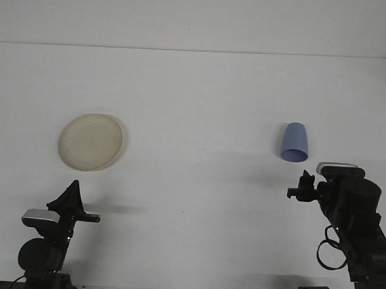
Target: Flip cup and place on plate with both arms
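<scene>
The blue cup lies on its side on the white tabletop. The round cream plate sits far away. I cannot tell if either end effector is open.

The plate lies on the left part of the table, and the cup lies on its side on the right part, well apart from the plate, its mouth toward the near edge. The left gripper sits at the near left edge, in front of the plate and apart from it. The right gripper stands near the cup, just in front of it, not touching.
</scene>
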`<state>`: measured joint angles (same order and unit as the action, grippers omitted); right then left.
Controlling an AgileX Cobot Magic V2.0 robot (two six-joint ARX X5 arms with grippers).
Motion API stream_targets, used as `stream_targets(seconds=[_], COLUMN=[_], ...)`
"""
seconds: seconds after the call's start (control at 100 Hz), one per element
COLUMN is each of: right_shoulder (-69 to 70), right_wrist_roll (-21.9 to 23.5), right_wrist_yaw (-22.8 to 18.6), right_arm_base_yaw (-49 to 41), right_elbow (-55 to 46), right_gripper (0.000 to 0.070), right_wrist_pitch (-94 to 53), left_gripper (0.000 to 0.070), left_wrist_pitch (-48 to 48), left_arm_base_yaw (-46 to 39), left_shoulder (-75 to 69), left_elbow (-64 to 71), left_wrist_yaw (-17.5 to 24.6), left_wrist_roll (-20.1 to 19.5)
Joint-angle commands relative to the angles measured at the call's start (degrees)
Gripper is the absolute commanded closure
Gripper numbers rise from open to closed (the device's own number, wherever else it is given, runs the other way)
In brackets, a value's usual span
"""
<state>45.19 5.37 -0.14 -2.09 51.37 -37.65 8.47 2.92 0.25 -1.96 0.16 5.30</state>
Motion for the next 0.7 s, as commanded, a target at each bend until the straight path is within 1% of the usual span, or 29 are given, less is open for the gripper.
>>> stream_targets(seconds=[0.0, 0.16, 0.33, 0.46, 0.53, 0.69], right_shoulder=[1.07, 1.53, 1.81, 2.32, 3.06, 7.30], right_wrist_roll=[0.37, 0.48, 2.16, 2.12, 1.86, -0.55], right_wrist_yaw=[0.11, 0.15, 0.66, 3.87, 5.16, 4.31], right_arm_base_yaw=[0.07, 0.09, 0.55, 0.68, 0.87, 2.62], right_elbow=[-0.96, -8.26, -19.12, -26.03, -28.35, -29.66], right_gripper=[0.0339, 0.0339, 0.0339, 0.0339, 0.0339, 0.0339], right_wrist_pitch=[3.58, 14.40, 28.83, 38.05, 41.55, 46.75], left_gripper=[0.0689, 0.0689, 0.0689, 0.0689, 0.0689, 0.0689], left_wrist_pitch=[0.61, 0.59, 0.61, 0.59, 0.61, 0.59], left_arm_base_yaw=[0.15, 0.15, 0.15, 0.15, 0.15, 0.15], left_shoulder=[-0.07, -0.07, -0.07, -0.07, -0.07, -0.07], left_elbow=[1.11, 1.11, 1.11, 1.11, 1.11, 1.11], left_wrist_yaw=[0.09, 0.09, 0.07, 0.07, 0.07, 0.07], left_wrist_roll=[-0.04, -0.04, -0.04, -0.04, -0.04, -0.04])
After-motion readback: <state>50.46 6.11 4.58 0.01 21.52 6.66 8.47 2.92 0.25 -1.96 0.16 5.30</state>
